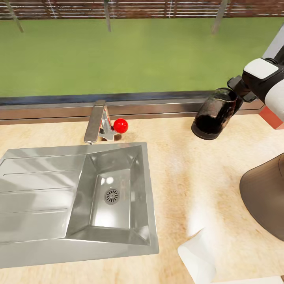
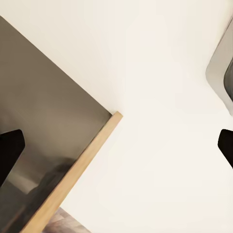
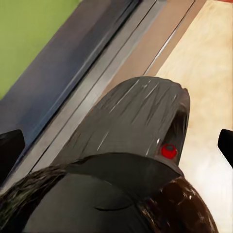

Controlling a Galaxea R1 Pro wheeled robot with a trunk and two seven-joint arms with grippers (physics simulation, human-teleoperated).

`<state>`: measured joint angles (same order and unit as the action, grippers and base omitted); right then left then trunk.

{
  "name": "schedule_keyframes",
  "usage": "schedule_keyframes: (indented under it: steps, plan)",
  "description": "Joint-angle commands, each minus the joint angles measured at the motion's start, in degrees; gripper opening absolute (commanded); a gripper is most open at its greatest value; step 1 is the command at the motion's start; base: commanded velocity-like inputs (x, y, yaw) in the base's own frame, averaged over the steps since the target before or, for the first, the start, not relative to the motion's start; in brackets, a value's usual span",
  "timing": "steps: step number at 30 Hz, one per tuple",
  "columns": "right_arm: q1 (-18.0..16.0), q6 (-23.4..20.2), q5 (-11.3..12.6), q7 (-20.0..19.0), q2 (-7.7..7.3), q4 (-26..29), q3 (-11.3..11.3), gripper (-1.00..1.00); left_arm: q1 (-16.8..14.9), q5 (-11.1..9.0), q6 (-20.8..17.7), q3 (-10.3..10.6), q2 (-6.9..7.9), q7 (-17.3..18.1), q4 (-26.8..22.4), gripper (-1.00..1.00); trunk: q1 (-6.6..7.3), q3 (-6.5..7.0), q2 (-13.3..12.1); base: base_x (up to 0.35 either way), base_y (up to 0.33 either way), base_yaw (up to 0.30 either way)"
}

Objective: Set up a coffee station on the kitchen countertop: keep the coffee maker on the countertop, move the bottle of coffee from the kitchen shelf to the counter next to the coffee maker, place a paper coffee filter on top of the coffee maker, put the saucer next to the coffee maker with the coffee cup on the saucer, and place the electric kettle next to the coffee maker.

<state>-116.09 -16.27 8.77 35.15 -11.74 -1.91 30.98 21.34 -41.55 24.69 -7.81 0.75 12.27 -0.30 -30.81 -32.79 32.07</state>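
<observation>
1. My left claw (image 2: 116, 150) is spread wide. One dark fingertip (image 2: 9, 150) sits at each edge of its wrist view, with nothing between them. Beyond it lie a pale surface and a grey panel (image 2: 43, 107) with a wooden edge (image 2: 77, 170).
2. Far to the left of my right claw (image 1: 236, 88), the steel sink (image 1: 152, 197) is set into the tabletop (image 1: 189, 173). Its drain (image 1: 112, 195) is in the deep basin.
3. Behind the sink, still well left of my right claw, stands the faucet (image 1: 96, 122). A red knob (image 1: 120, 126) is just beside it.
4. A white sheet-like shape (image 1: 197, 256) lies on the tabletop near its front edge, well apart from my right claw. I cannot tell what it is.
5. The electric kettle (image 1: 213, 114) is right at my right claw, tilted. Its dark base points down toward the tabletop, close to the window sill (image 1: 157, 106). I cannot tell if the base touches the tabletop.
6. In the right wrist view the electric kettle (image 3: 131, 121) lies between my two fingertips (image 3: 9, 150), and a small red button (image 3: 168, 151) shows on it. The tips stand wide apart at either side, and I cannot tell whether they are pressing on it.
7. Nearer to me than my right claw, a dark brown rounded body (image 1: 264, 197) stands at the tabletop's right edge. It is cut off by the frame.
</observation>
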Motion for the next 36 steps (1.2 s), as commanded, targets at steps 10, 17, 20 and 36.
schedule_keyframes:
  steps: [10, 17, 20, 36]
  plan:
    - [2.0, 0.2, 0.0, -0.4, 0.06, -0.1, -0.5, 1.00, 0.0, -0.1, 0.0, -0.5, -0.01, 0.5, 0.0, 1.00, -0.02, -0.06, 0.1, 0.000, 0.000, 0.000]
    - [3.6, 0.3, 0.0, -0.4, 0.15, -0.1, -0.5, 1.00, 0.0, 0.0, 0.0, -0.5, -0.04, 0.5, 0.0, 1.00, -0.02, -0.06, 0.1, 0.000, 0.000, 0.000]
    - [4.5, 0.3, 0.0, -0.4, 0.19, -0.1, -0.5, -1.00, 0.0, -0.1, 0.0, -0.5, 0.01, 0.5, -0.1, 1.00, -0.02, -0.06, 0.1, 0.000, 0.000, 0.000]
    - [4.6, 0.1, 0.0, -0.4, 0.34, -0.1, -0.6, -1.00, 0.0, 0.0, 0.0, -0.5, 0.04, 0.5, -0.1, 1.00, -0.02, -0.06, 0.1, 0.000, 0.000, 0.000]
